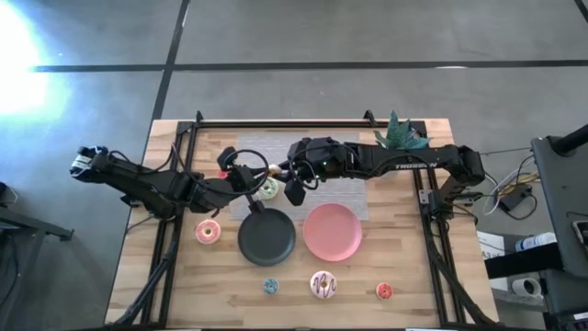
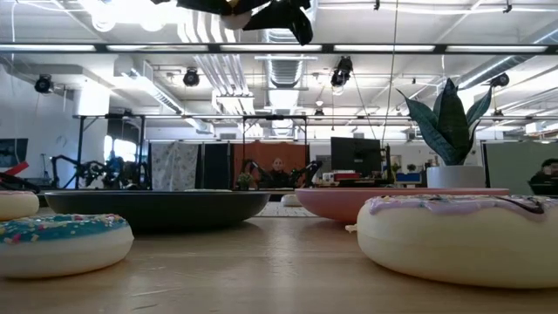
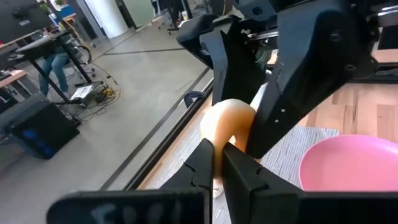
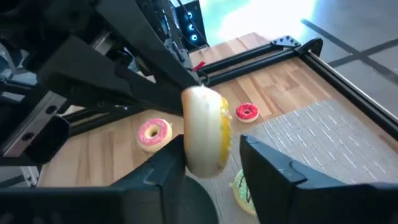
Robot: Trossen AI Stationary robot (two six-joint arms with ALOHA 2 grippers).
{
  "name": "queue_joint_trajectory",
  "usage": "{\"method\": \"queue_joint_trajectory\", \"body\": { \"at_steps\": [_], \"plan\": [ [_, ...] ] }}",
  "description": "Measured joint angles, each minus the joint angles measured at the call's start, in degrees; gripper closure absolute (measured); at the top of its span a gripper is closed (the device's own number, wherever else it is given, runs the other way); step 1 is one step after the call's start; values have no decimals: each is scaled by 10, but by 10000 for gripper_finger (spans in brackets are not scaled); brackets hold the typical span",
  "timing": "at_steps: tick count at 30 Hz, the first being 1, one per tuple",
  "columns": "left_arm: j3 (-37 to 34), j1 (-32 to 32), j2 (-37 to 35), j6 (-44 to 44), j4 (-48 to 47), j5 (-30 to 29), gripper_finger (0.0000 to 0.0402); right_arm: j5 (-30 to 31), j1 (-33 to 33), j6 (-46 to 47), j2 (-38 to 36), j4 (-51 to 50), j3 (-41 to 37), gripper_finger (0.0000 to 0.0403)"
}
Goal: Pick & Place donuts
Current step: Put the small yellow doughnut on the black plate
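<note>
A yellow-frosted donut [image 4: 206, 132] is up in the air on its edge, between my two grippers, over the grey mat. My left gripper [image 3: 217, 152] is shut on it. My right gripper [image 4: 211, 155] is open, with a finger on either side of the donut; whether they touch it does not show. In the low view both grippers [image 2: 261, 13] hang high above the table. A green donut [image 1: 267, 189] lies flat on the mat, and the pink [image 1: 209, 232], blue [image 1: 271, 286], striped [image 1: 322, 284] and red [image 1: 384, 291] donuts lie flat on the wood. My left gripper pinches the yellow donut's rim [image 3: 225, 127] between its two fingers, coming level from the table's left side. The donut is lifted clear and stands on edge, and its free part reaches between the right gripper's fingers.
A black plate [image 1: 267, 236] and a pink plate [image 1: 332, 232] sit side by side below the grippers. A small red donut [image 4: 247, 112] lies on the wood near the far rail. A potted plant [image 1: 397, 134] stands at the far right corner. Black rails [image 1: 276, 121] frame the table.
</note>
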Motion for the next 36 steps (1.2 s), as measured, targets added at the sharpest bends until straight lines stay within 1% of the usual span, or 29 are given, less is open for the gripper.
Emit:
{"method": "queue_joint_trajectory", "body": {
  "at_steps": [6, 9, 11, 14, 16, 19, 23, 26, 29, 32, 36],
  "plan": [
    [0, 0, 5, -7, 1, 3, 396, 0, 0, -3, 0, 0, -6, 338],
    [0, 0, 5, -13, -4, 9, 374, 2, 0, -4, 0, -7, -11, 370],
    [0, 0, 2, -36, -18, 9, 353, 3, -1, -12, 0, -9, -14, 386],
    [0, 0, -3, -103, -63, 9, 315, 5, -1, -27, 0, -9, -15, 388],
    [0, 0, -8, -151, -112, 9, 293, 9, -1, -38, 0, -9, -16, 388],
    [0, -2, -29, -196, -184, 10, 271, 11, 1, -68, 0, -15, -18, 388],
    [0, -8, -74, -262, -250, 32, 265, -34, 13, -139, 17, -33, -19, 389],
    [-2, -9, -110, -296, -278, 65, 264, -55, 32, -171, 52, -55, -20, 389],
    [-12, -9, -142, -335, -287, 89, 264, -59, 48, -177, 91, -59, -20, 389],
    [-28, -10, -165, -371, -292, 95, 264, -59, 54, -172, 120, -33, -18, 390],
    [-60, -11, -188, -402, -292, 100, 264, -58, 54, -213, 157, -30, -16, 390]
  ]
}}
